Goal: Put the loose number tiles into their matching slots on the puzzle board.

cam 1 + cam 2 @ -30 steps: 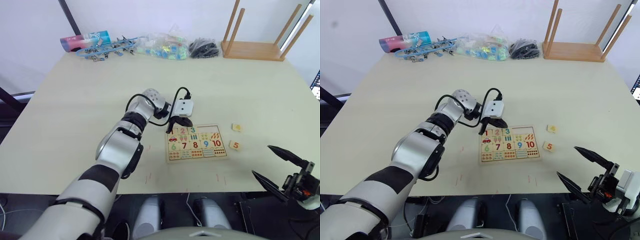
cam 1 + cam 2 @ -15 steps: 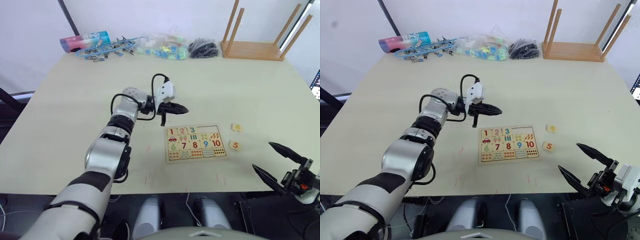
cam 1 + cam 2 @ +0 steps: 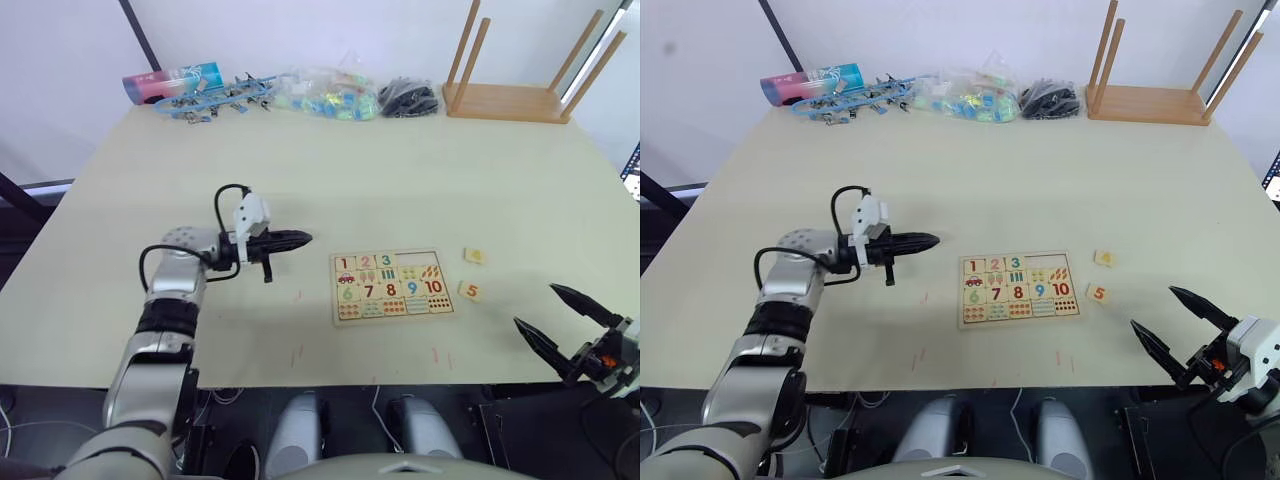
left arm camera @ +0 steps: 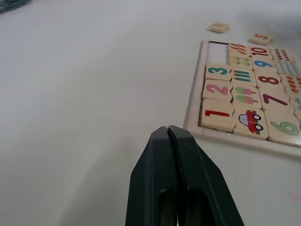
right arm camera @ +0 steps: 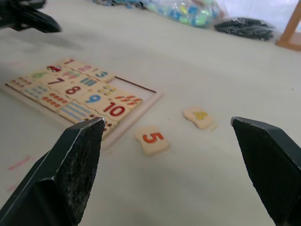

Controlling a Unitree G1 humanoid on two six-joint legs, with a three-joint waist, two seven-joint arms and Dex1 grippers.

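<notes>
Beige tabletop (image 3: 420, 190): puzzle board (image 3: 392, 286) holds 1, 2, 3; the 4 tile (image 3: 474, 256) and 5 tile (image 3: 468, 291) lie loose beside it. Left gripper (image 3: 300, 238) closed, empty; right gripper (image 3: 560, 320) spread wide.

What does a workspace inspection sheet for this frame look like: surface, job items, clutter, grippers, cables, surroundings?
Surface: pale table, a few faint red marks near its front edge.
Job's things: puzzle board has 1, 2 and 3 seated in the top row, with two slots open; tile 4 and tile 5 lie loose to its right.
Clutter: tube, blue clips, bag of coloured pieces, black bundle, upturned stool along the far edge.
Grippers: left gripper shut, empty, left of the board; right gripper open, empty, near the front right corner.
Cables: black cable looped at the left wrist.
Surroundings: white wall behind.
</notes>
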